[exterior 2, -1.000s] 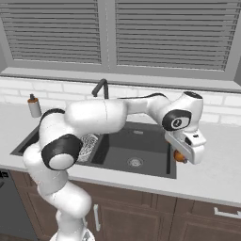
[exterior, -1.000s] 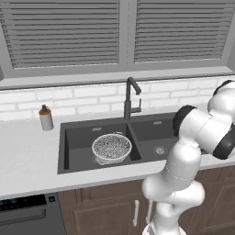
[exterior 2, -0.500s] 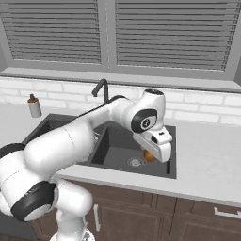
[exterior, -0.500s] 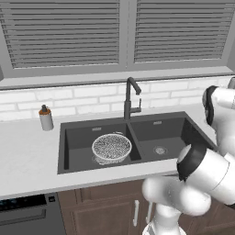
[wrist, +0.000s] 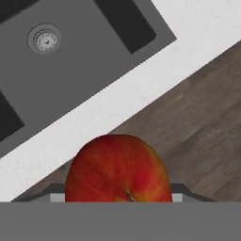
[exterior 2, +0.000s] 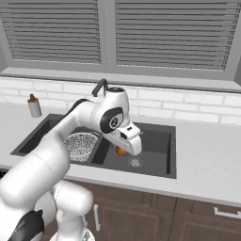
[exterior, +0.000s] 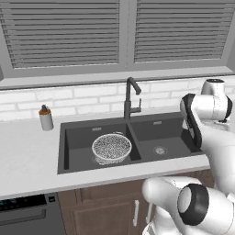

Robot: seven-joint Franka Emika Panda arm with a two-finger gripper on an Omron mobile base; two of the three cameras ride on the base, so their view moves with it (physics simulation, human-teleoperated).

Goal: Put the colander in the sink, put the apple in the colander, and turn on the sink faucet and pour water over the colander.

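Observation:
The red-orange apple [wrist: 117, 167] sits close up between the jaws in the hand view. My gripper [exterior 2: 123, 148] is shut on the apple [exterior 2: 121, 151] and holds it in the air by the front of the right basin of the dark grey sink [exterior 2: 150, 165], well right of the divider. The speckled colander [exterior: 111, 148] stands upright in the left basin of the sink [exterior: 96, 123], also the colander [exterior 2: 81, 145] left of the hand. The gooseneck sink faucet [exterior: 130, 98] rises behind the divider, and no water runs from it. Beneath the apple lie the right basin's drain [wrist: 44, 40] and the counter's front edge.
A small soap dispenser [exterior: 45, 118] stands on the counter left of the sink, seen again as the soap dispenser [exterior 2: 33, 106]. White counter [exterior 2: 207, 160] stretches to the right. A brick backsplash and shuttered windows are behind. Wooden cabinet fronts [wrist: 197, 127] are below the counter edge.
The arm has swung left with the apple in its grip, from above the counter right of the sink to the front of the right basin, still well right of the divider. The colander has stayed put.

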